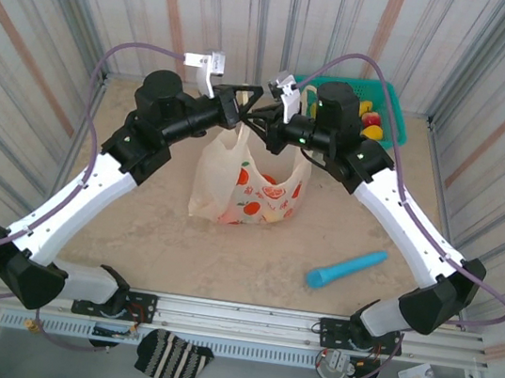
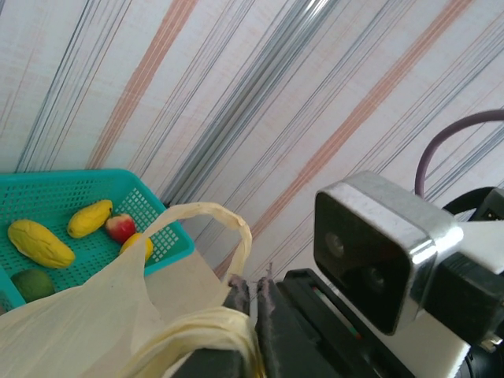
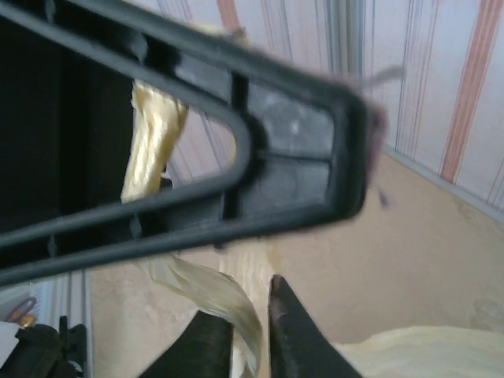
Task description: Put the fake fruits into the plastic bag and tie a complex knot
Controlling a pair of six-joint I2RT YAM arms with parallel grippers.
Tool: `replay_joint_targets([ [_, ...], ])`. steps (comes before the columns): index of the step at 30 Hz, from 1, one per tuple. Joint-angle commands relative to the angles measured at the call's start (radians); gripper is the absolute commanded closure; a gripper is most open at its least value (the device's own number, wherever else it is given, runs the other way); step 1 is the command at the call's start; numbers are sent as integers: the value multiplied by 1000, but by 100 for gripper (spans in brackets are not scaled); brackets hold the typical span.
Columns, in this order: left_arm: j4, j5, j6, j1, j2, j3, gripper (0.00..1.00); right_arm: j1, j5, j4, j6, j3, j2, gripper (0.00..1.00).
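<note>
While overhead shows plastic bag (image 1: 247, 193) print, left wrist details fake fruits (image 2: 39, 244).

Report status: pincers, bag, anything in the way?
Left pincer shut on twisted bag handle. Right pincer shut on a handle strip too. Plastic bag upright below both. Fake fruits sit in teal basket; nothing blocking.

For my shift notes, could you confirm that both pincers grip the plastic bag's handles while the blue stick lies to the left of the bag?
Not quite: the top external view shows the blue stick lying to the right of the plastic bag, not the left. The rest stands: the left pincer and the right pincer both grip the bag's handles.
</note>
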Motion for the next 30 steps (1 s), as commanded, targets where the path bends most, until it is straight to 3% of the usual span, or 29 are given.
replay_joint_targets([
  [1,0,19,69,-4,-49,-10,83,-1,-52,76,-4,7,19,100],
  [3,-14,26,119,-5,-69,-19,63,1,-64,95,1,-4,13,100],
  [7,-109,71,286,23,-132,-28,42,0,-67,152,0,-79,-29,100],
  [10,-66,199,348,85,-205,-109,37,1,-77,177,-5,-123,-55,100],
  [14,-26,142,446,90,-322,-254,36,0,-90,182,-11,-153,-73,100],
  [20,76,179,484,90,-392,-408,29,19,-106,198,-18,-186,-79,100],
  [27,144,-37,675,90,-475,-553,25,35,-112,202,-28,-189,-86,100],
  [30,343,-29,752,90,-477,-688,2,37,-129,202,-28,-186,-89,100],
])
